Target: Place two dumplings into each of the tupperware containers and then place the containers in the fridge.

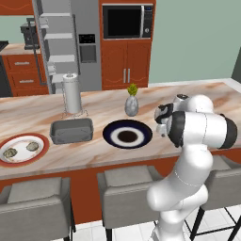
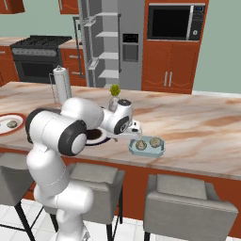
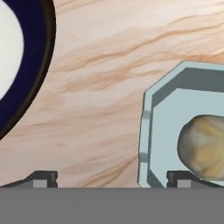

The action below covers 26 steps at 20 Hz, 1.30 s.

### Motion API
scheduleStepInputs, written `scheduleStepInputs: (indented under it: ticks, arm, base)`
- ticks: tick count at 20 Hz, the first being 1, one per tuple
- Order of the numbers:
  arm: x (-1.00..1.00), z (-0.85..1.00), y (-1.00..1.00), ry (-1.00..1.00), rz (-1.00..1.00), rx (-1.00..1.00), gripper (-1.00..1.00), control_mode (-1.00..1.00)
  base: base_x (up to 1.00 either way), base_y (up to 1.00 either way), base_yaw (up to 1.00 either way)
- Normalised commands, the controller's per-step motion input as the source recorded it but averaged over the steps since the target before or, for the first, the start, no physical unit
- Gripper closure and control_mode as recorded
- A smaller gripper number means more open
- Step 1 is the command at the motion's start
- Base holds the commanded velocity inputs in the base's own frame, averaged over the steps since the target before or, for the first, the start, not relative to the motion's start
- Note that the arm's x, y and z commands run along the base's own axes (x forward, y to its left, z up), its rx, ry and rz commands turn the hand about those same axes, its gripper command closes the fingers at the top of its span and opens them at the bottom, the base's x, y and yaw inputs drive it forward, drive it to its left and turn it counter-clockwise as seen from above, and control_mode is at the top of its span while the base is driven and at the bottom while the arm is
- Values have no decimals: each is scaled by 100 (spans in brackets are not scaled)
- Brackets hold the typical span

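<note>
The end effector [image 3: 109, 177] hangs low over the marble bench [image 2: 197, 127], its fingertips [image 3: 43, 177] spread wide with nothing between them; one tip stands over bare marble, the other at the near rim of the light blue-grey tub [image 2: 147, 146]. That tub sits near the front edge of the bench, just right of the dark blue plate [image 1: 127, 134], and holds two dumplings [image 2: 140, 145] side by side. In the hand view one dumpling [image 3: 203, 146] lies inside the tub's cut-corner wall. The dark grey tub [image 1: 71, 130] rests left of the blue plate, in front of the paper towel roll [image 1: 72, 93]. At the far left, the red-rimmed plate [image 1: 41, 141] carries two more dumplings [image 1: 10, 152]. The fridge [image 1: 66, 42] stands beyond the bench, door open, shelves showing.
</note>
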Motion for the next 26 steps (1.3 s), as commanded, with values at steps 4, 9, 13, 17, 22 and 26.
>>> scheduleStepInputs:
  ticks: [4,9,13,17,22,26]
  arm:
    - [10,-32,0,0,-1,-9,-100,-100]
    - [18,-4,0,1,-1,-2,-100,-100]
    - [20,0,0,4,0,0,-100,-100]
    - [18,-12,-7,2,0,0,-100,-100]
    - [17,-27,-13,0,0,0,-100,-100]
    - [11,-26,-12,0,0,0,-100,-100]
  base:
    - [0,0,0]
    - [0,0,0]
    - [0,0,0]
    - [0,0,0]
    - [0,0,0]
    - [0,0,0]
